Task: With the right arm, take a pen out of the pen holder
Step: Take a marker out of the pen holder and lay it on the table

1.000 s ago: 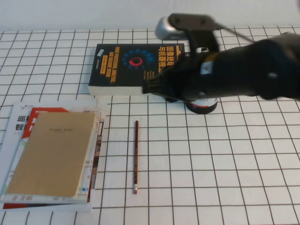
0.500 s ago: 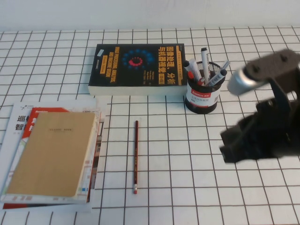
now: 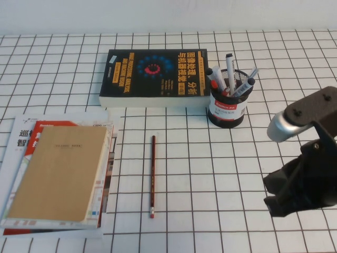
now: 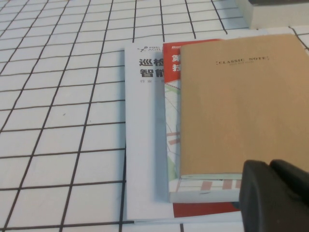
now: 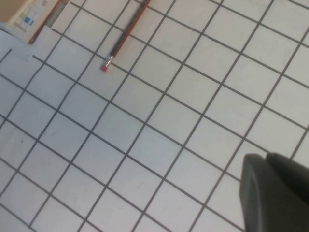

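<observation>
A black mesh pen holder (image 3: 226, 109) with a red label stands at the back right, holding several pens (image 3: 230, 71). A dark red pencil (image 3: 153, 176) with an eraser tip lies alone on the gridded table, near the middle; it also shows in the right wrist view (image 5: 126, 34). My right gripper (image 3: 271, 196) hovers low at the front right, well apart from holder and pencil, its fingers (image 5: 256, 169) pressed together and empty. My left gripper (image 4: 270, 166) is shut above the near edge of a tan notebook (image 4: 241, 101).
A thick black book (image 3: 152, 76) lies at the back, just left of the holder. A stack of booklets topped by the tan notebook (image 3: 60, 171) sits at the front left. White gridded table (image 3: 210, 174) lies between pencil and right arm.
The right arm swung from over the pen holder back to the front right, uncovering the holder, and its jaws closed. The pencil has not moved.
</observation>
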Robot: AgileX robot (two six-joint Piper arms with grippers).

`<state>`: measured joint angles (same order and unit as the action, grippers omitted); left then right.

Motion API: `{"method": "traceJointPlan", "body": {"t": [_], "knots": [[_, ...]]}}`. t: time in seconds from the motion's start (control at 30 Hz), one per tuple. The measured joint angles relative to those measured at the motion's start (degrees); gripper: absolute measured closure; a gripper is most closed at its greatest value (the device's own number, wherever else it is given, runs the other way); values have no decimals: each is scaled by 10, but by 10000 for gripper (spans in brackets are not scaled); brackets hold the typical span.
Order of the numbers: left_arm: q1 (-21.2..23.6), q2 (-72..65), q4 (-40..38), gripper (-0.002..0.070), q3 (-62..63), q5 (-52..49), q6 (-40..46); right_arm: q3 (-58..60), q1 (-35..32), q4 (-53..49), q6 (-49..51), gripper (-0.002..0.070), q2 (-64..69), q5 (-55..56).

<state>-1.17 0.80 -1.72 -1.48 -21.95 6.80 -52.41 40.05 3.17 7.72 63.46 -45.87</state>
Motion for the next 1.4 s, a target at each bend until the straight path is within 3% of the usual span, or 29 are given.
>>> {"method": "traceJointPlan", "body": {"t": [0.13, 0.33, 0.77, 1.13, 1.4], "knots": [[0, 0, 0, 679, 0, 0, 0, 36, 0, -20, 0, 692, -10, 41], [0, 0, 0, 679, 0, 0, 0, 156, -34, -76, -1, 692, -92, 206], [0, 0, 0, 679, 0, 0, 0, 509, -255, -106, -2, 692, -389, 514], [0, 0, 0, 679, 0, 0, 0, 537, -298, -106, -2, 692, -620, 380], [0, 0, 0, 679, 0, 0, 0, 539, -298, -96, -2, 692, -639, 298]]}}
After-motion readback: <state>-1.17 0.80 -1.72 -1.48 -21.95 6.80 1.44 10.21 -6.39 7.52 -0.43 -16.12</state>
